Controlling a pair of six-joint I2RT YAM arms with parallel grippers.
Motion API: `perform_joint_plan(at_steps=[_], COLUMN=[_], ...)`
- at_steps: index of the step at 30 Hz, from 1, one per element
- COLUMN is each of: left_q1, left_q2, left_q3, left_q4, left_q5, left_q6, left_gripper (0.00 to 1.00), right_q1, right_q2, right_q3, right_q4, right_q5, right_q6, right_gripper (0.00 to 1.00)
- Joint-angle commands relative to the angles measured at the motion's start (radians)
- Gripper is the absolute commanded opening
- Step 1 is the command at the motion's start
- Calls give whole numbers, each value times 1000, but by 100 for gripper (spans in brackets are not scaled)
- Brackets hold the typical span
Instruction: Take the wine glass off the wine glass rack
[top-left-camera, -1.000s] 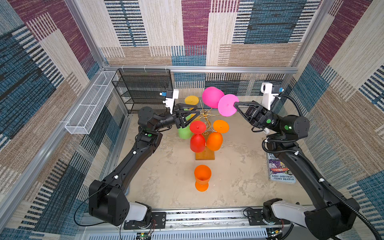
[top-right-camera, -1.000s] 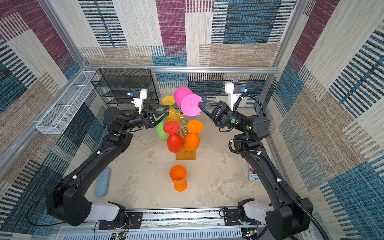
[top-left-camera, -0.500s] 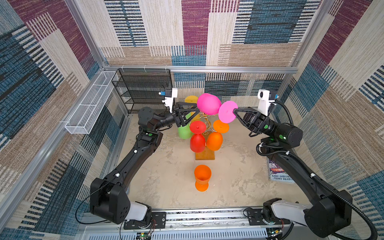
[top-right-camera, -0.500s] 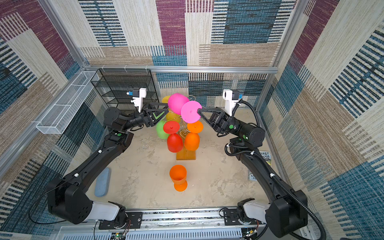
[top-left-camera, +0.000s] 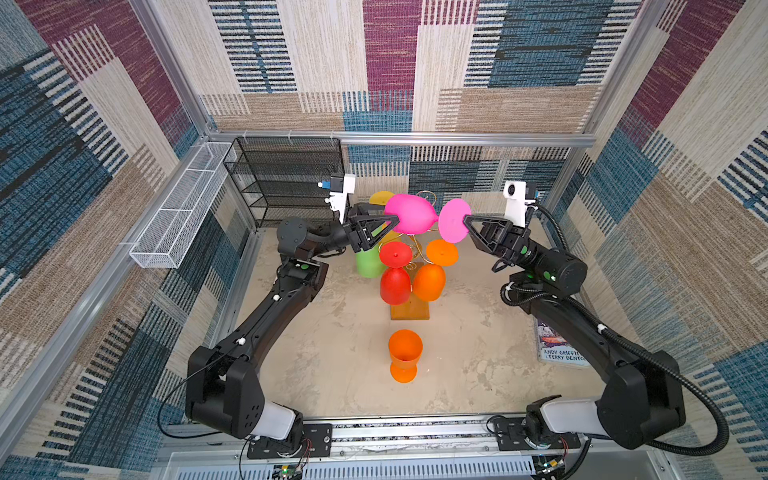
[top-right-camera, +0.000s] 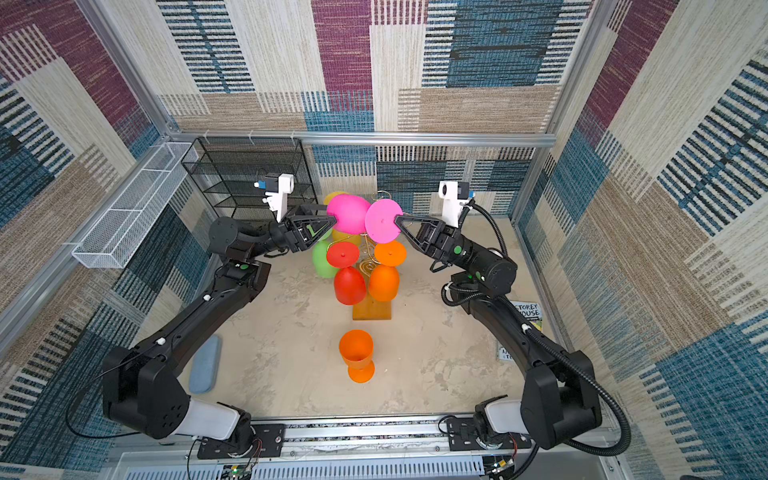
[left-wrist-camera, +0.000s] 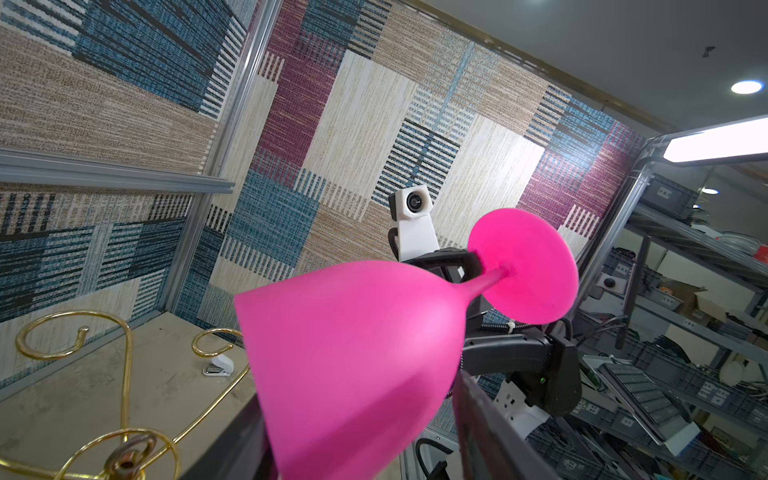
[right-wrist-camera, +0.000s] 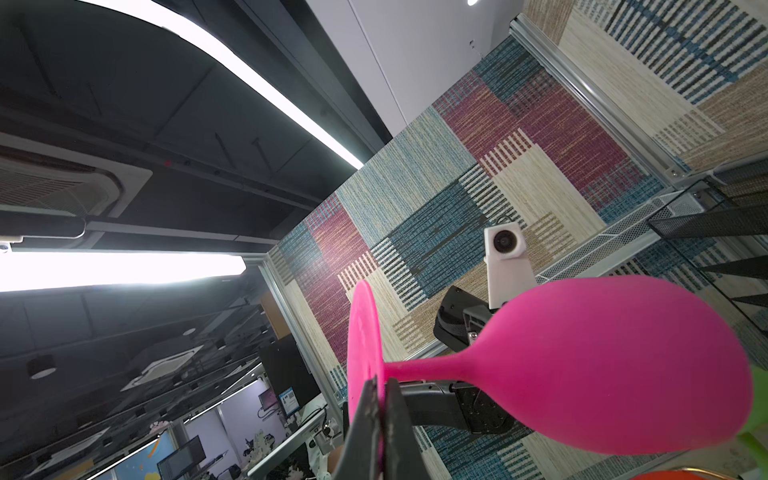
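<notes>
Jaws of my left gripper (top-left-camera: 387, 222) stand apart around the bowl of the pink plastic wine glass (top-left-camera: 409, 214); I can't tell if they grip. The glass hangs sideways over the gold wire rack (top-left-camera: 409, 311), far centre. My right gripper (top-left-camera: 466, 219) pinches its foot. I judge this mid-handover: left must clamp before right releases.

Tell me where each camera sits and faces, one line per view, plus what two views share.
Both top views: high over the cell's front, looking down toward the back wall at the wine glass rack; both arms show.
Left wrist: on the left arm, looking along the left gripper at the pink wine glass, bowl between its fingers; right arm's camera beyond.
Right wrist: on the right arm, tilted up past the right gripper, shut on the glass's foot; left arm's camera beyond.
Shared: both wrist views show the glass.
</notes>
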Motion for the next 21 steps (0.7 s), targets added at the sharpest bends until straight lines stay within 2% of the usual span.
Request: perform_joint_plan(at_steps=[1,5,15,21], left_q1=[-2,-2,-2,-2], left_q2=[-13,-38,-106,-111], left_q3=[-6,-21,-41,-43], left_q4=[72,43,-113,-118], left_q5=[40,46,32,31], left_q6=[-35,-17,108,111], left_gripper=[59,53,48,36], right_q1=[1,-1,-16,-25], right_q2=[45,108,124,154], right_q3=[2,26,51,55], right_q4=[337,431,416,431], right_q5=[40,78,77,91], right_q6=[115,200,205,258], right_gripper=[0,0,0,0])
